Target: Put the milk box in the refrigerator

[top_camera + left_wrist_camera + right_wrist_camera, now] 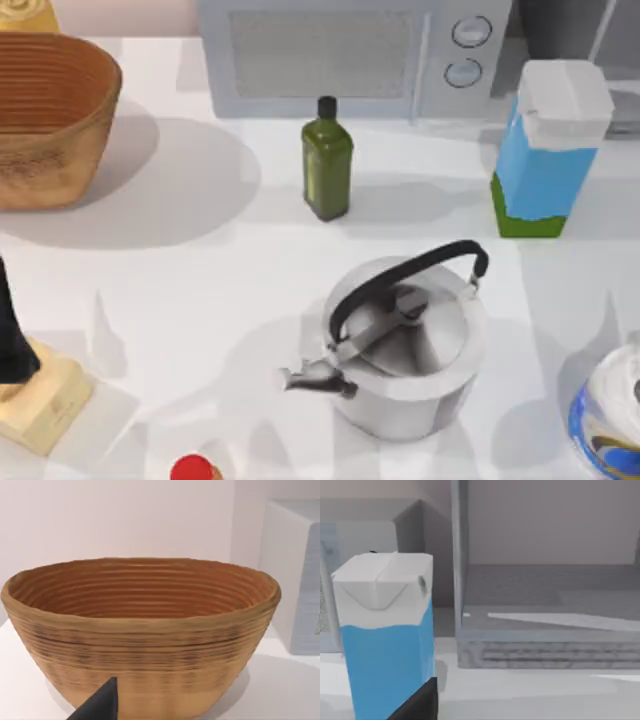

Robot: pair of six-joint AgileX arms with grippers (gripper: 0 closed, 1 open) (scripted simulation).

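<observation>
The milk box (548, 150) stands upright at the table's (200, 260) right rear, on the tabletop just outside the refrigerator (545, 605), whose door is open on a pale grey interior. To its left sit the microwave (350, 55) with 2 round dials and a dark green bottle (327, 160); a steel kettle (405, 345) stands nearer the front. From my right wrist camera, my right gripper faces the carton from close by; from my left, the woven basket (140, 630). I cannot tell how far either gripper is open.
</observation>
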